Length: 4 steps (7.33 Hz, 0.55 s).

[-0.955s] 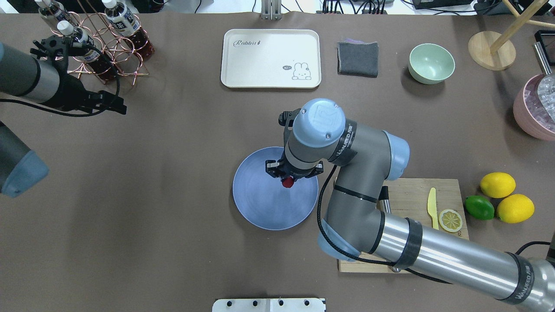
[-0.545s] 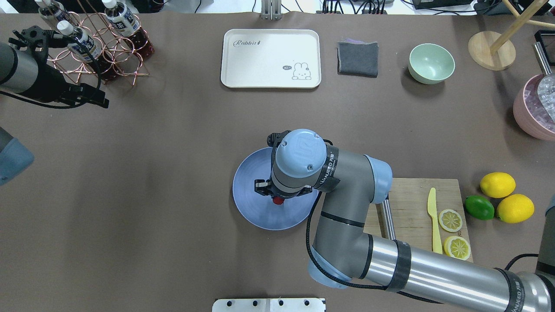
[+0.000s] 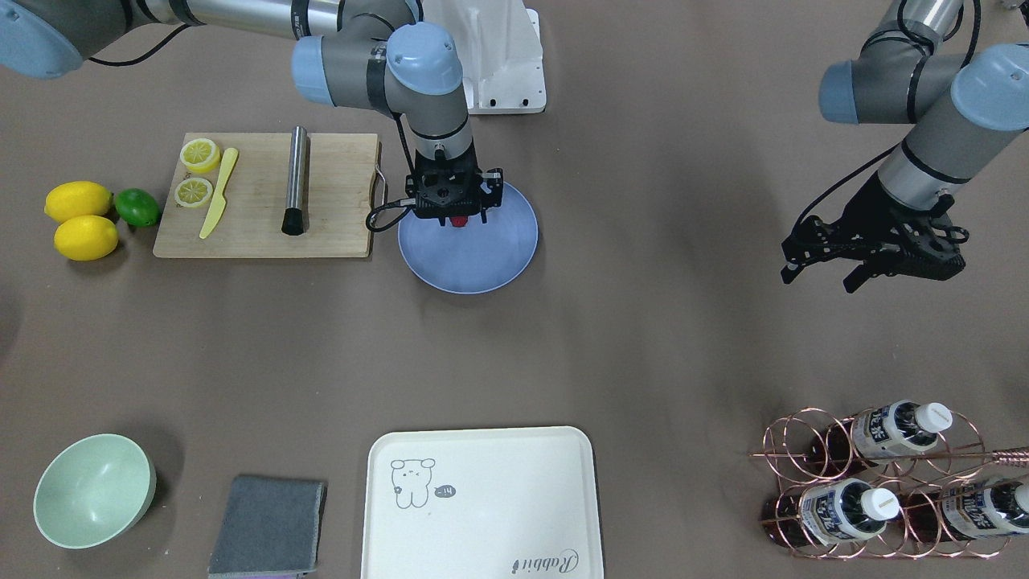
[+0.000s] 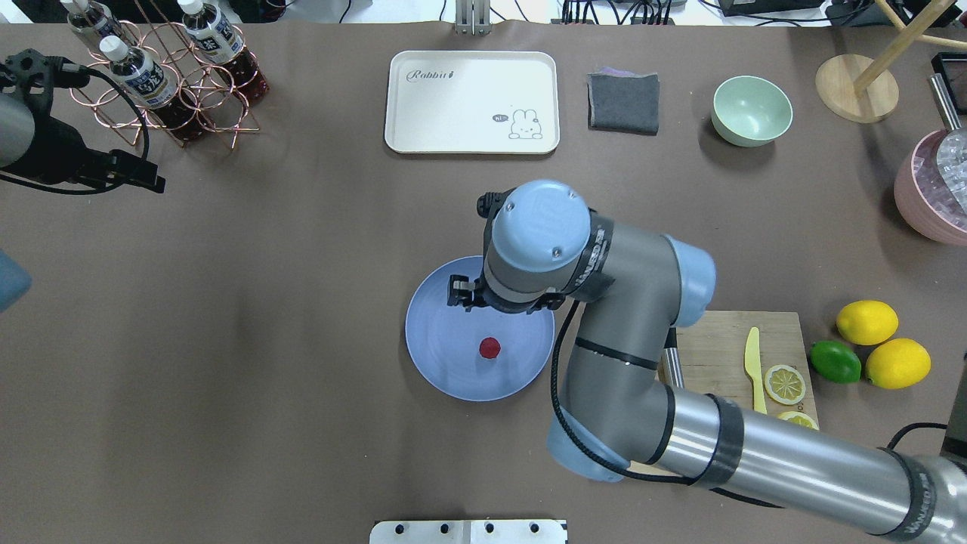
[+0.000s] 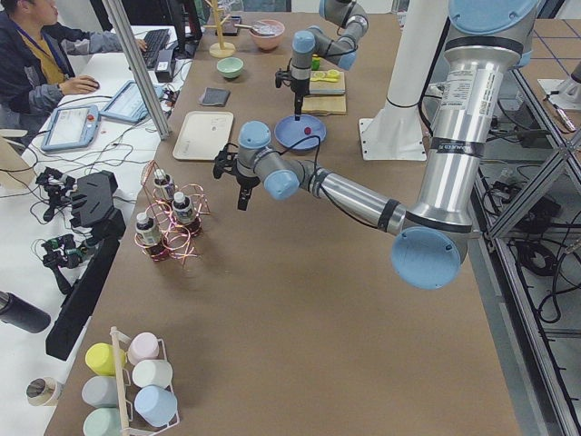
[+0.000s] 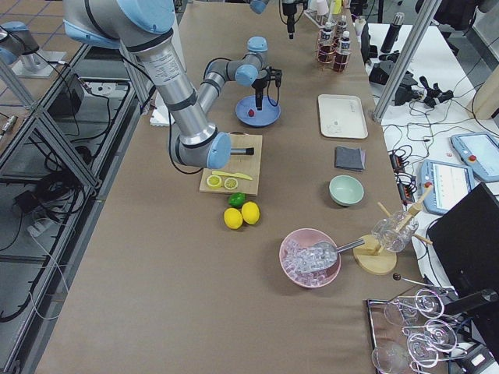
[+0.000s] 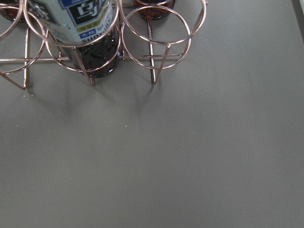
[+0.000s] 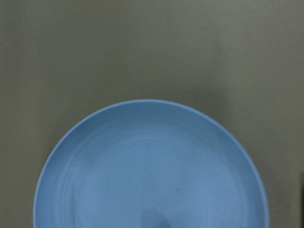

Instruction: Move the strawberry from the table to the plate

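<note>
Overhead exterior view: you will find the strawberry lying on the plate, near its middle, touched by no finger; the plate rests on the table, just beside the wooden cutting board; the right gripper hangs over the plate's far half, apart from the berry, carrying nothing; its fingers are hidden under the wrist, so you cannot tell whether they stand spread or pressed together; the right wrist camera shows only part of the plate and the table; the left gripper hangs well apart from the plate, nearer the copper bottle rack, fingers spread, holding nothing.
</note>
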Motion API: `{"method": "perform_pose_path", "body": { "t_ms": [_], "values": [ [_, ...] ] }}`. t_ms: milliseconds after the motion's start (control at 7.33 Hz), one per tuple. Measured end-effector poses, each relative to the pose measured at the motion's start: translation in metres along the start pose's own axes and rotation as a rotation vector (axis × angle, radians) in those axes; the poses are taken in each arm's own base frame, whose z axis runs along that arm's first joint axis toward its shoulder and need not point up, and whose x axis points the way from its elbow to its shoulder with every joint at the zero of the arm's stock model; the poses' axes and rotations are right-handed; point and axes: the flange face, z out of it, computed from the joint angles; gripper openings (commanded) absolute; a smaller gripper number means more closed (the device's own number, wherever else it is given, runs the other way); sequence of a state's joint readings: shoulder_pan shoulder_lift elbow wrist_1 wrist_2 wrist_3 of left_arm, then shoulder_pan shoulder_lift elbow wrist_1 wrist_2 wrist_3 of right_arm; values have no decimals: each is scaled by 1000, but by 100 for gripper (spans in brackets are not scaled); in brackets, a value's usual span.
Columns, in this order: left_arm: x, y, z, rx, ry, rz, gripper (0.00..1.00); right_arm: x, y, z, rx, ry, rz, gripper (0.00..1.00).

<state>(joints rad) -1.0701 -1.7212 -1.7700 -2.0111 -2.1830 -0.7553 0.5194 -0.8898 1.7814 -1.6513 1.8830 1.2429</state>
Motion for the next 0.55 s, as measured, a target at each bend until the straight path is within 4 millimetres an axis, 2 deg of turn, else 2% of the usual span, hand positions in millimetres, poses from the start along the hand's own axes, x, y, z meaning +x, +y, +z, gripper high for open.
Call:
{"method": "perform_pose_path", "body": {
  "t_ms": [136, 273, 409, 545],
  "values": [
    [-37, -5, -24, 1, -16, 20, 97, 57, -32, -53, 5, 16, -25, 100],
    [-79, -6, -46, -7, -45, 37, 97, 127, -64, -91, 9, 33, -68, 100],
    [-120, -6, -68, -18, -81, 39, 97, 207, -92, -116, 5, 60, -131, 100],
    [-154, -6, -90, -34, -118, 47, 97, 293, -119, -132, -17, 82, -192, 100]
  ]
}}
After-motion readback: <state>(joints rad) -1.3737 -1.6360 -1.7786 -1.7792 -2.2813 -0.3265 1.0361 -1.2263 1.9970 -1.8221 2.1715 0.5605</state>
